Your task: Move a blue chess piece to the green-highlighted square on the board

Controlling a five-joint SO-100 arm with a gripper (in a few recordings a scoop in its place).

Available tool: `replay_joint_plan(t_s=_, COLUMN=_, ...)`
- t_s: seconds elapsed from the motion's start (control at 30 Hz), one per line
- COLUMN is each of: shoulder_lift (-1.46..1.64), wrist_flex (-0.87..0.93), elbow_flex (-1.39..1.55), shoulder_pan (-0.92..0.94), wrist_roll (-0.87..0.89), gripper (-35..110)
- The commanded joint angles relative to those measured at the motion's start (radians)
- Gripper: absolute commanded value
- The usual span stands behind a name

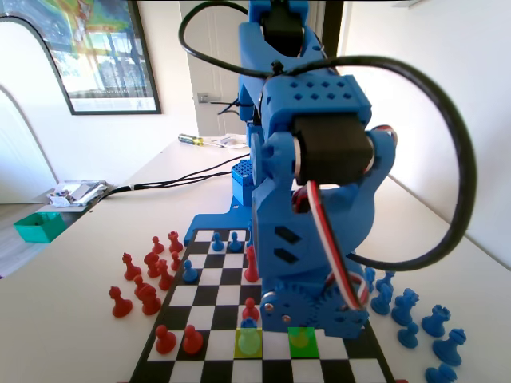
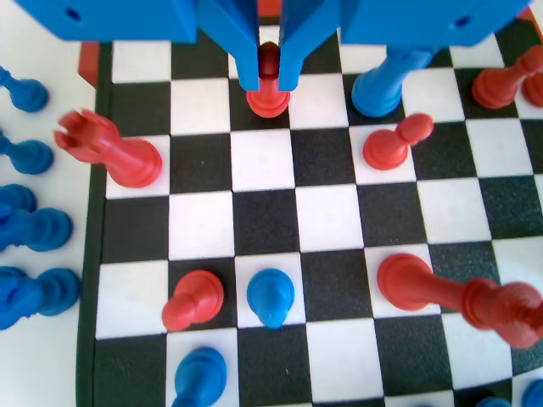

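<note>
Blue chess piece [image 2: 271, 297] amid open squares; fingers [image 2: 242, 51] tight on a red pawn [image 2: 267, 95] near the board [image 2: 89, 254] edge.

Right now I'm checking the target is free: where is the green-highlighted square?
In the fixed view, the green-highlighted square sits in the board's near rows, right of centre, two squares right of the yellow-green square, just below the blue arm.
</note>
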Motion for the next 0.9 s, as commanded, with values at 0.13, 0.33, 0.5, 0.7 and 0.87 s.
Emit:
replay_joint_plan(t_s=0.13, shoulder_lift=0.118, wrist_flex=-0.012, elbow_flex=-0.011, shoulder_pan=-0.011, wrist_roll=-0.006, gripper=1)
replay_joint_plan(t_s=0.33, shoulder_lift=0.118, wrist_flex=-0.023, elbow_flex=-0.009, shoulder_pan=-0.009, wrist_roll=-0.006, gripper=1)
replay_joint_plan(t_s=0.5, shoulder_lift=0.118, wrist_flex=-0.025, elbow_flex=-0.009, shoulder_pan=-0.014, wrist_roll=-0.005, gripper=1)
replay_joint_plan(t_s=0.7, shoulder_lift=0.118, wrist_flex=-0.029, elbow_flex=-0.003, shoulder_pan=-0.026, wrist_roll=0.000, gripper=1)
replay_joint_plan(t_s=0.87, shoulder_lift=0.118, wrist_flex=-0.028, elbow_flex=0.000, shoulder_pan=-0.037, wrist_roll=0.008, gripper=1)
